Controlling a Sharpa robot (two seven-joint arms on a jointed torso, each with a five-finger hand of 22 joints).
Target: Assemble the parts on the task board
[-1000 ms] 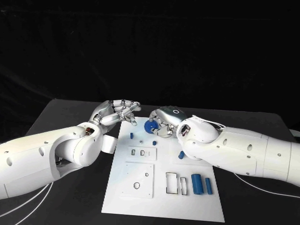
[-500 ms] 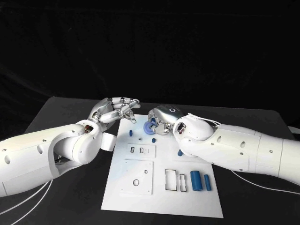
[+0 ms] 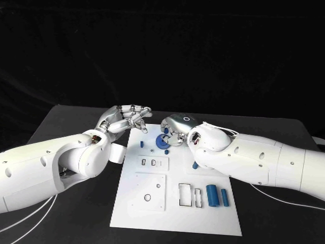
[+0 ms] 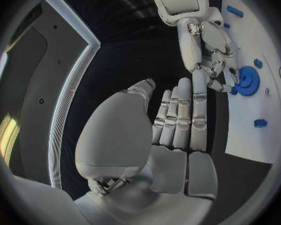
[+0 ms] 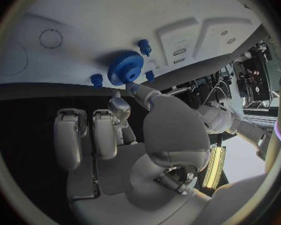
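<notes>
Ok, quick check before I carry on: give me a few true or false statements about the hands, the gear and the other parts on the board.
1. The right hand is at the blue gear near the far end of the task board. True.
2. The left hand holds the gear. False: it holds nothing, its fingers partly curled, up in the air near the board.
3. Two blue cylinders lie side by side on the board's near right part. True.
4. The gear lies on the black table, off the board. False: it is on the white board.
</notes>
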